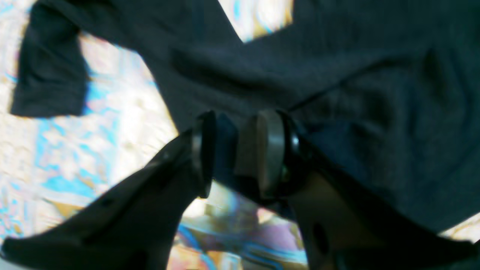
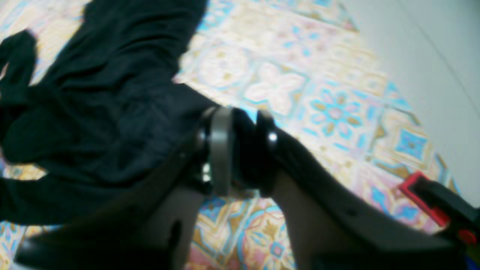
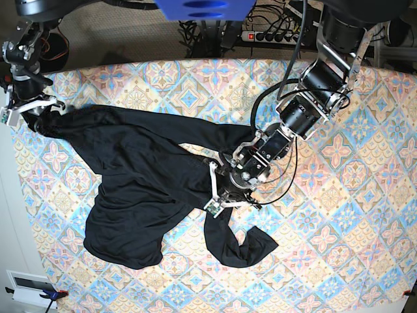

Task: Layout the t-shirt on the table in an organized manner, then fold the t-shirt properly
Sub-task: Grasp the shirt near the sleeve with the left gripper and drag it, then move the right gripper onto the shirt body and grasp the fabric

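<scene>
T-shirt (image 3: 140, 189), all black and rumpled, lies across the left and middle of your table (image 3: 352, 215) in the base view, and you can see your left gripper (image 1: 234, 153) partly open just over the shirt and your right gripper (image 2: 242, 150) pinching some of its cloth between slightly parted jaws.

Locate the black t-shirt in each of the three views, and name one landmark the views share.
Left wrist: the black t-shirt fills the top and right, behind the left gripper.
Right wrist: it covers the left half, beside the right gripper.
Base: it sprawls across the centre-left.
Shared landmark: the floral diamond-tiled tablecloth.
</scene>
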Tool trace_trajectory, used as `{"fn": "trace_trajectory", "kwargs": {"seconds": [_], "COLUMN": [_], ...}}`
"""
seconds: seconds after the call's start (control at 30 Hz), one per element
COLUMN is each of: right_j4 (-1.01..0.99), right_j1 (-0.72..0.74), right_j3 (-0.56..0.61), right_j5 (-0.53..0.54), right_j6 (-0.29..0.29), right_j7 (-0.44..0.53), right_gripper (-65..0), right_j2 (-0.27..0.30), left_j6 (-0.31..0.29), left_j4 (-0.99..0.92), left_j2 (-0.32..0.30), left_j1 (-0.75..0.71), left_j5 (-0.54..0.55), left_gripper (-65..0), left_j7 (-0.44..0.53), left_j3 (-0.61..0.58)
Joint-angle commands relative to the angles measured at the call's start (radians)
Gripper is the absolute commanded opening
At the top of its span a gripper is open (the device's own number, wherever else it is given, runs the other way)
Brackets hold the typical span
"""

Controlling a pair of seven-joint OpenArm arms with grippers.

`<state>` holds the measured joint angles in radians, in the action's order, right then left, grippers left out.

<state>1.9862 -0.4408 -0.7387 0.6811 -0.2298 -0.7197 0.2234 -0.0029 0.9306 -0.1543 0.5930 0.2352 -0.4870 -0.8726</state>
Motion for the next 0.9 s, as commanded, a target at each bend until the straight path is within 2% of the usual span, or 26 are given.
{"fn": "trace_trajectory", "kwargs": {"seconds": [0.0,0.07,0.1,0.2,0.33,0.4,0.47,0.53,0.63,0.7,0.8,0.87], "right_j4": [0.015,0.015,0.015,0.015,0.017,0.017,0.017,0.018,0.017,0.017,0.003,-0.04], "right_j1": [0.0,0.0,0.0,0.0,0.049,0.06,0.063,0.072,0.155,0.199,0.264,0.336], "right_j3": [-0.008,-0.008,-0.008,-0.002,0.071,0.144,0.241,0.328,0.446,0.528,0.674,0.81], "right_j5": [0.012,0.012,0.012,0.012,0.012,0.01,0.01,0.01,0.005,-0.059,-0.258,-0.383], "right_j6": [-0.004,-0.004,-0.004,-0.004,-0.004,-0.004,-0.004,-0.004,-0.006,-0.006,-0.009,-0.01], "right_j7": [0.013,-0.015,-0.021,-0.021,-0.021,-0.021,-0.013,-0.013,-0.013,-0.013,-0.011,-0.011], "right_gripper": [-49.3,-47.1,-45.9,-44.0,-44.0,-44.0,-43.8,-43.8,-43.7,-43.7,-43.6,-42.0], "right_j2": [0.018,0.02,0.02,0.02,0.028,0.064,0.1,0.136,0.147,0.147,0.149,0.15], "left_j6": [0.004,0.002,0.002,0.002,0.005,0.005,0.005,0.004,0.004,0.004,0.004,0.005], "left_j4": [0.005,-0.006,-0.006,0.0,0.046,0.149,0.258,0.288,0.316,0.316,0.316,0.316], "left_j2": [0.014,0.023,0.023,0.023,0.008,-0.021,-0.026,-0.026,-0.026,-0.026,-0.028,-0.038], "left_j1": [0.031,0.031,0.029,0.032,0.052,0.045,0.02,0.02,0.022,0.023,0.022,0.012], "left_j5": [-0.017,-0.049,-0.063,-0.069,-0.07,-0.069,-0.069,-0.058,0.02,0.066,0.1,0.102], "left_gripper": [-45.8,-46.6,-49.0,-64.5,-64.7,-65.0,-65.0,-65.0,-65.0,-65.0,-65.0,-65.0], "left_j7": [0.015,0.015,0.017,0.044,0.086,0.086,0.08,0.08,0.078,0.046,-0.005,-0.014], "left_j3": [-0.007,-0.043,-0.053,-0.049,0.016,0.103,0.195,0.257,0.335,0.378,0.41,0.41]}}
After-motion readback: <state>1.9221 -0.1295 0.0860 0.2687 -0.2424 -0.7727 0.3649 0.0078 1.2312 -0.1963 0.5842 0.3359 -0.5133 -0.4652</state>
